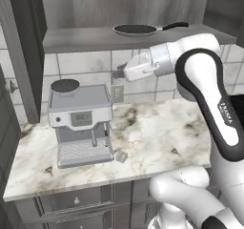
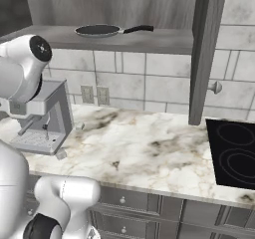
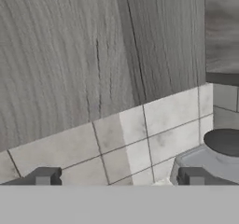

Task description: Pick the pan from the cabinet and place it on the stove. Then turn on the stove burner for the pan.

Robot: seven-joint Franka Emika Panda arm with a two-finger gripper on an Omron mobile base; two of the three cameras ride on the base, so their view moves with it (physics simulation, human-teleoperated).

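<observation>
The pan (image 1: 136, 30) (image 2: 98, 31) lies on the bottom shelf of the open cabinet (image 1: 81, 39) (image 2: 149, 41), black inside, its thin handle pointing right. My gripper (image 1: 121, 72) hangs just under that shelf, below and a little left of the pan, aimed at the tiled wall. In the hand view its fingertips (image 3: 44, 176) stand wide apart, so the gripper (image 3: 117, 178) is open and holds nothing. The stove (image 2: 231, 153) is a black glass top at the far right of the counter, with two thin grey stove burner rings (image 2: 238, 132) marked on it.
A grey coffee machine (image 1: 81, 120) (image 2: 42, 118) (image 3: 219, 148) stands on the marble counter (image 1: 157, 137) just below the gripper. Open cabinet doors hang at the left (image 1: 21, 56) and the right (image 2: 204, 54). Drawers (image 2: 134, 200) run under the counter.
</observation>
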